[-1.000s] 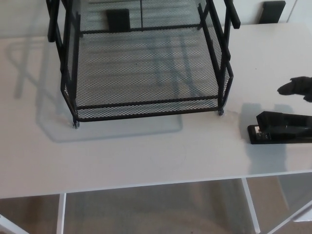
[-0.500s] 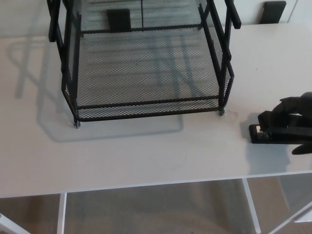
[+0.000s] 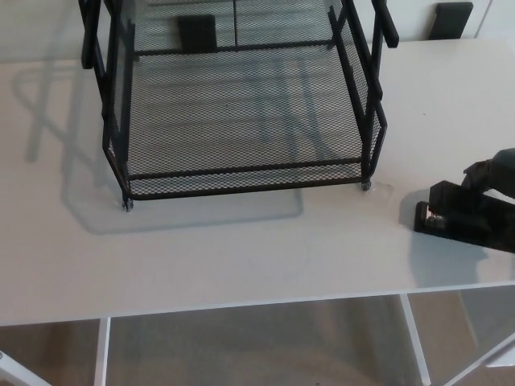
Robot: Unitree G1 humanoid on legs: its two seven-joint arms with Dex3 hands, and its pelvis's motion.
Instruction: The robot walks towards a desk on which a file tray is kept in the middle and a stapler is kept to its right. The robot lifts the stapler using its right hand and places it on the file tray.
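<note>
The R robot hand (image 3: 492,178) looked closed round the stapler (image 3: 451,221) on the desk (image 3: 241,257), right of the file tray (image 3: 241,170), & next prob. needed to lift it over the tray's wall.

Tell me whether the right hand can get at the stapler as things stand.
Probably yes: the right hand is over the stapler, nothing lies between them, and the file tray stands apart to the left.

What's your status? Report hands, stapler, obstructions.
Left hand not in view. Right hand on the stapler at picture edge, grip unconfirmed. Stapler right of file tray, not in it. Tray's right wall between them.
</note>
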